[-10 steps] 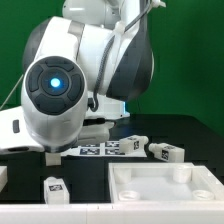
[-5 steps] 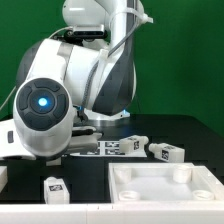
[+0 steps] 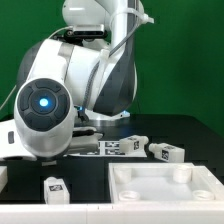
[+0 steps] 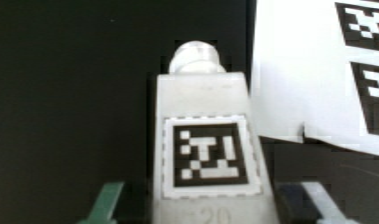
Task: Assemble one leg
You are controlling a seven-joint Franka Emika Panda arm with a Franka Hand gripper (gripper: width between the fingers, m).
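In the wrist view a leg (image 4: 207, 120), a white stubby post with a black-and-white tag on its upper face and a rounded peg at its far end, lies on the black table. My gripper (image 4: 211, 200) straddles its near end. Both fingertips (image 4: 111, 200) press on the leg's sides, so the gripper is closed on it. In the exterior view the arm's bulky housing (image 3: 45, 110) hides the gripper and this leg.
The marker board (image 4: 337, 70) lies right beside the leg, and also shows in the exterior view (image 3: 108, 148). Other legs lie at the exterior view's left front (image 3: 52, 187) and right (image 3: 165, 151). The large white tray-like body (image 3: 165, 185) fills the right front.
A second ago the arm's housing was higher and further to the exterior view's right. It has moved left and down, and has been still for the last half second.
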